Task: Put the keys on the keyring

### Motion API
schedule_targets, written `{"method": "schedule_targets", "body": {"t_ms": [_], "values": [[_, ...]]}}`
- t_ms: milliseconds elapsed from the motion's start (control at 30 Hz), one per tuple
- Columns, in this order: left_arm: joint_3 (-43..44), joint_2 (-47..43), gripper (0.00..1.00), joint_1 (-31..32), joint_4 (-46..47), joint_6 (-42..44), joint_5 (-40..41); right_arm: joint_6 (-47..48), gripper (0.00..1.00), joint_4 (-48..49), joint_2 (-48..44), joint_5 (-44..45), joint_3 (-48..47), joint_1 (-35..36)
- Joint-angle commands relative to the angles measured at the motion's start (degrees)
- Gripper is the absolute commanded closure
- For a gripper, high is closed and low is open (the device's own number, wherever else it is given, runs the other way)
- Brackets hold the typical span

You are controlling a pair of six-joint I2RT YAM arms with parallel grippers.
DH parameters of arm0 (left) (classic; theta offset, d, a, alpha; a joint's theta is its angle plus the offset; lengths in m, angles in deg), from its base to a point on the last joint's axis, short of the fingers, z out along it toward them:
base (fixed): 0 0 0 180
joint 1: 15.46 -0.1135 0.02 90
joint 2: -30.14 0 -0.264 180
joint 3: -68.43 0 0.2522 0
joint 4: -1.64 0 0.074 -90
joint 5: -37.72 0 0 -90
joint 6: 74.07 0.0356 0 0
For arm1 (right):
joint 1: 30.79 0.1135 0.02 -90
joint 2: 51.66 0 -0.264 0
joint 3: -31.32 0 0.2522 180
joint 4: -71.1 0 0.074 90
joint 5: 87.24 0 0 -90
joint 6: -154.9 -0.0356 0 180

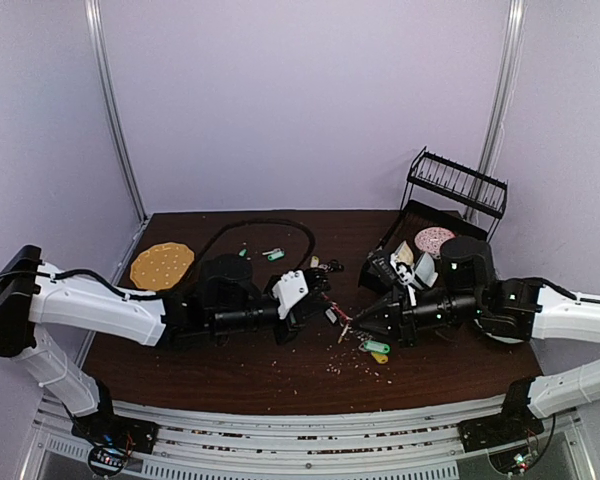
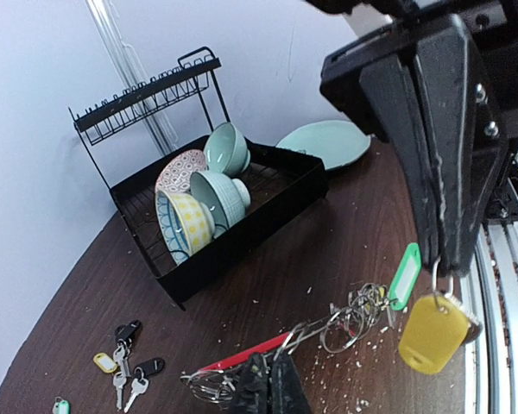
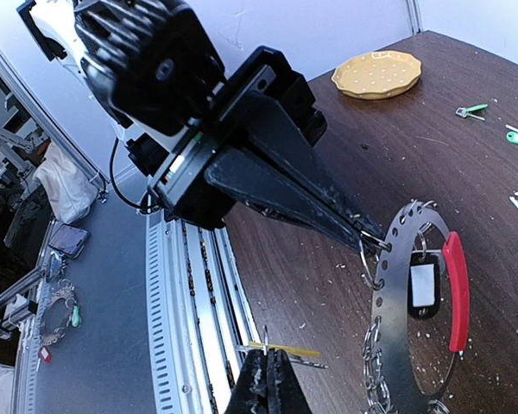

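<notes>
A: Keyring (image 3: 453,293): red arc, punched silver band, bead chain at one end. Mid-table, between the arms. Left gripper (image 3: 375,244) pinched tight on its rim.

B: The yellow-tag key (image 2: 432,335)?

A: Dangles from right gripper (image 2: 445,263), fingers closed on its small wire loop. Just beside the keyring, not on it. Green tag (image 2: 406,274) next to it; can't tell what that hangs from.

B: Risks?

A: Thin hold on both sides. My guess: the loop twists or slips in the pinch when pressed to the keyring, and the tag swings and hides the opening. Fingertips near enough to knock. Slack chain may snag.

B: Surroundings?

A: Dark wood table (image 1: 230,370), crumb-littered. Loose keys (image 3: 472,110), small key bunch (image 2: 128,366), dish rack (image 2: 250,228) with bowls (image 2: 223,194), yellow plate (image 1: 162,265). Pale lilac walls (image 1: 300,100), metal rails (image 1: 120,120).
</notes>
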State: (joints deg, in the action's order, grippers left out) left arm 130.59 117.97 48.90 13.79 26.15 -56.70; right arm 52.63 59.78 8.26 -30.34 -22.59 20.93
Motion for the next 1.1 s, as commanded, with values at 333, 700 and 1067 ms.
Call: {"method": "schedule_targets", "body": {"t_ms": [333, 700, 1067], "values": [[2.2, -1.9, 1.00, 6.3, 7.5, 1.6, 8.8, -0.1, 1.00, 0.0, -2.9, 6.7, 0.1, -0.2], [5.9, -0.5, 1.00, 6.4, 4.7, -11.4, 14.4, 2.0, 1.00, -2.4, -7.5, 3.9, 0.6, -0.9], [5.7, -1.0, 1.00, 7.4, 5.1, -9.1, 15.4, -1.5, 1.00, 3.3, -4.5, 6.1, 0.4, -0.9]]}}
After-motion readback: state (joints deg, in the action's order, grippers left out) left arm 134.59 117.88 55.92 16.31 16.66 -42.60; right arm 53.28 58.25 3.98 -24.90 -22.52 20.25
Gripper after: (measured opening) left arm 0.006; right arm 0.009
